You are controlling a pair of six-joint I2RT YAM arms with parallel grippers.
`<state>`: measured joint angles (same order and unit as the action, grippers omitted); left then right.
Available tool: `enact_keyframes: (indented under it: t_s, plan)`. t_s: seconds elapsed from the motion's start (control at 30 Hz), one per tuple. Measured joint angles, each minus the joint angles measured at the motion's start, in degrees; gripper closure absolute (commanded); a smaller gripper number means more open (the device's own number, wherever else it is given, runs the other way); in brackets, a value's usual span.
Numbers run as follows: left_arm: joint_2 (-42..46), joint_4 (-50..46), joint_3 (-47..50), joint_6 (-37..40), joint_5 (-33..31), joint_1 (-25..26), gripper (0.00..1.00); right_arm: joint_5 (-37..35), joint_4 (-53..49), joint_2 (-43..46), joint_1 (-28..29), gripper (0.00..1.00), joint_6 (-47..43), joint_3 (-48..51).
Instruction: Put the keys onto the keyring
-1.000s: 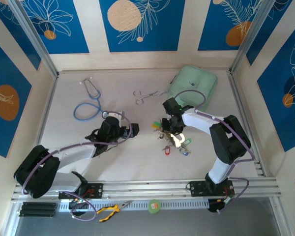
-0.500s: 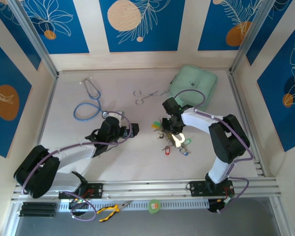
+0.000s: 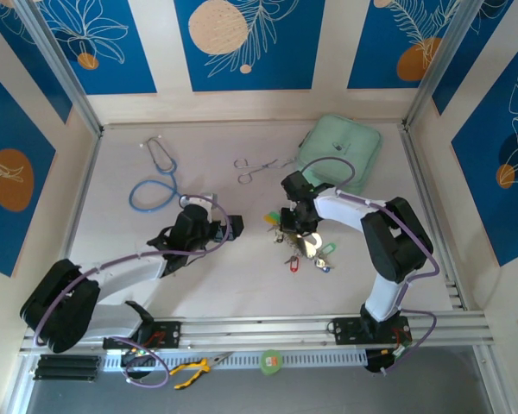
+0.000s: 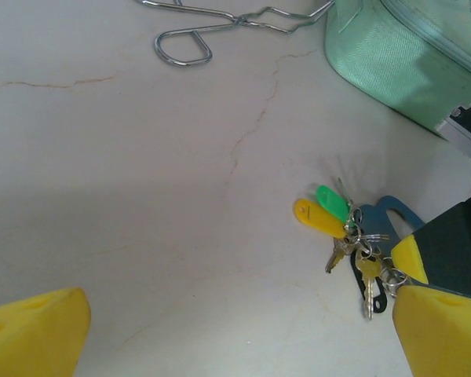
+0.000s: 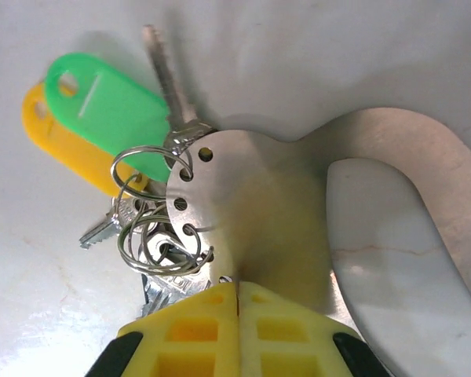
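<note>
Keyring (image 5: 251, 188) cut off rightward, keys (image 5: 122, 118) partly behind closed right gripper (image 5: 237, 297)

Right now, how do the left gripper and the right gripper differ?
The left gripper is wide open; the right gripper is shut. The left gripper holds nothing, bare table between its fingers; the right gripper sits at the keyring, beside the keys. Both have yellow fingers.

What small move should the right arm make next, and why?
Probably lift the right fingers to test the grip: they are closed at the edge of the keyring beside the small rings, but what they pinch is hidden. The left fingers are open.
</note>
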<state>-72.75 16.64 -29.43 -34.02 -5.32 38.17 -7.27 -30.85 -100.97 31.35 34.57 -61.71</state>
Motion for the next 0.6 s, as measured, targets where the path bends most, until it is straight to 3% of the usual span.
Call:
enact_keyframes:
  t_s: [0.6]
  plan:
    - [0.7,-0.7,0.3,0.0,-1.9,0.2,0.02,6.1,-2.6,-1.0,12.5,1.0,-8.9,-4.8]
